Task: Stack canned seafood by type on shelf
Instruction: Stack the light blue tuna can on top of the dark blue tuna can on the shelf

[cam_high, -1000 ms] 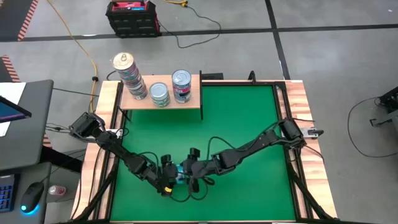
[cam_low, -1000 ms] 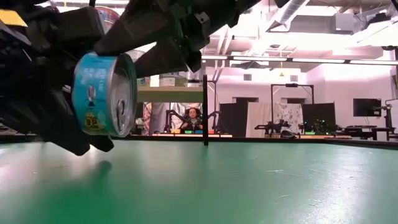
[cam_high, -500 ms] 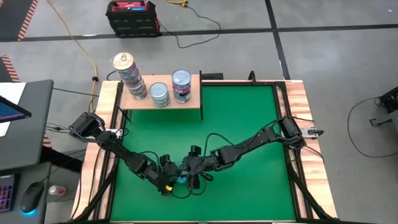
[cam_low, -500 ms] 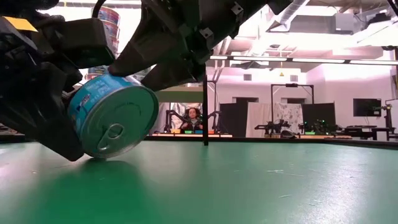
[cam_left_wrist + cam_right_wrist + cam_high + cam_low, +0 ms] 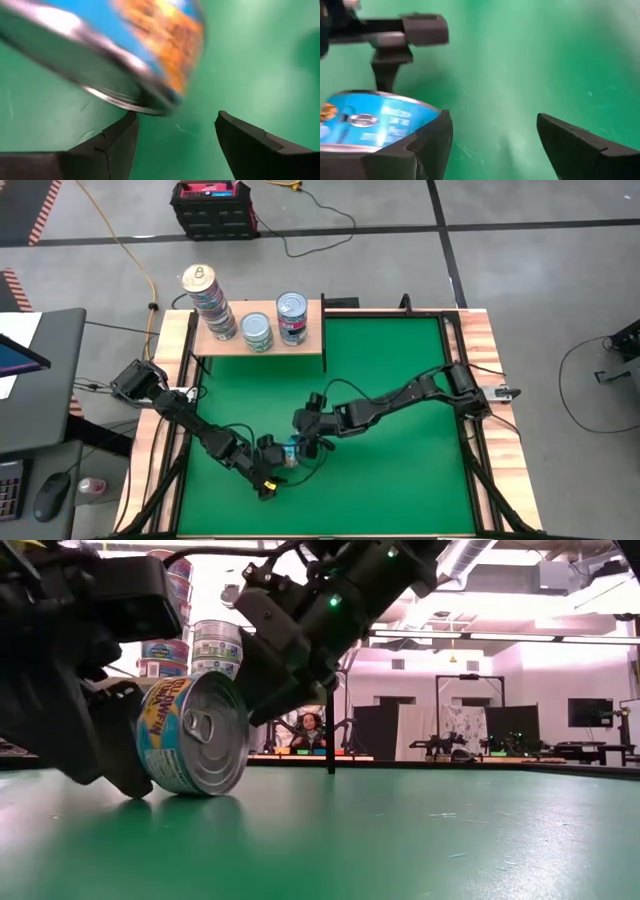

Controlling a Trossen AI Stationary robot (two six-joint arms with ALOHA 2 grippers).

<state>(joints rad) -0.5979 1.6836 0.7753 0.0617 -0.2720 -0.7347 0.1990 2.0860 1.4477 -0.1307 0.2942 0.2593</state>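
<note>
Low view: tin (image 5: 190,735) lies tilted on green mat (image 5: 420,830), pull-tab lid facing out, between spread left gripper (image 5: 95,740) and spread right gripper (image 5: 285,670). Advice: square jaws around rim before closing.

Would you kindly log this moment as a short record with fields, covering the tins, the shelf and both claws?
loose tin: blue-labelled tin on its edge on the green mat, pull-tab lid facing the low camera
left claw: open, beside the tin, which no claw grips
right claw: open, just above the tin
shelf: at the mat's far-left corner
stacks: tall stack, two shorter ones
</note>
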